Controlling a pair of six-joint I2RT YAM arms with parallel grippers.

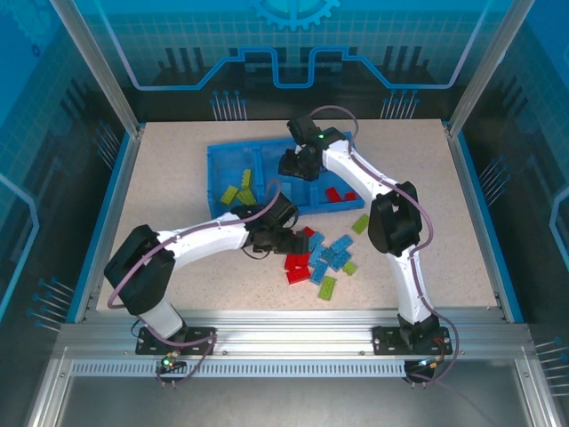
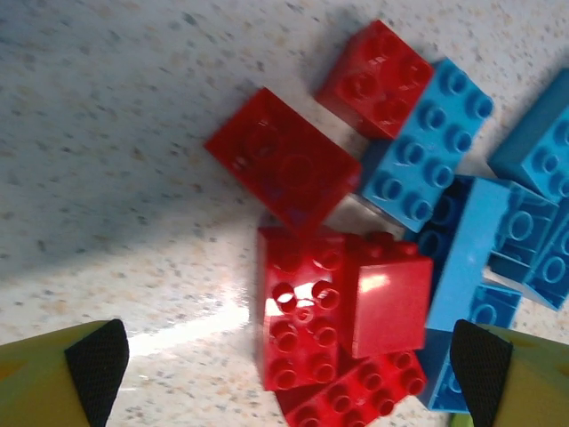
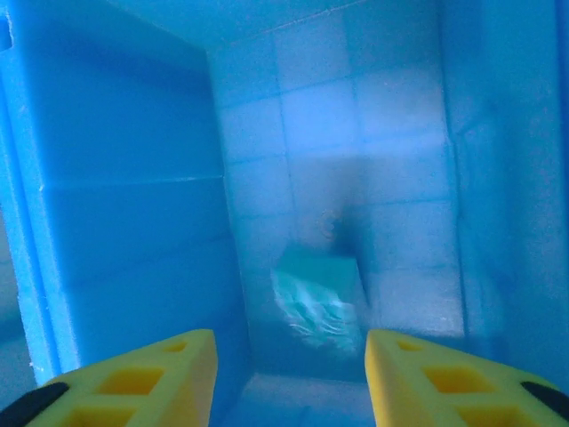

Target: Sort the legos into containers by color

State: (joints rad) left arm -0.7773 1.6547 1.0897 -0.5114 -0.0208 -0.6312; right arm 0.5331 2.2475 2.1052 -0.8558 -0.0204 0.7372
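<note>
In the top view, the blue tray [image 1: 216, 169] lies mid-table, with yellow-green legos [image 1: 238, 191] in its left compartment and red legos [image 1: 336, 194] in its right one. My right gripper [image 1: 298, 165] hangs over the middle compartment. In the right wrist view that gripper [image 3: 289, 356] is open, and a blurred light blue lego [image 3: 320, 298] sits on the compartment floor beyond the fingers, touching neither. My left gripper [image 1: 286, 240] hovers open over the loose pile [image 1: 320, 258]. In the left wrist view the gripper [image 2: 289, 365] straddles a red lego [image 2: 298, 320] lying studs up among other red ones.
Light blue legos [image 2: 427, 147] crowd the right side of the red cluster. Loose yellow-green legos [image 1: 360, 222] lie right of and in front of the pile, one of them [image 1: 327, 286] nearest me. The tray's outer wall [image 3: 116, 222] stands close on the right gripper's left.
</note>
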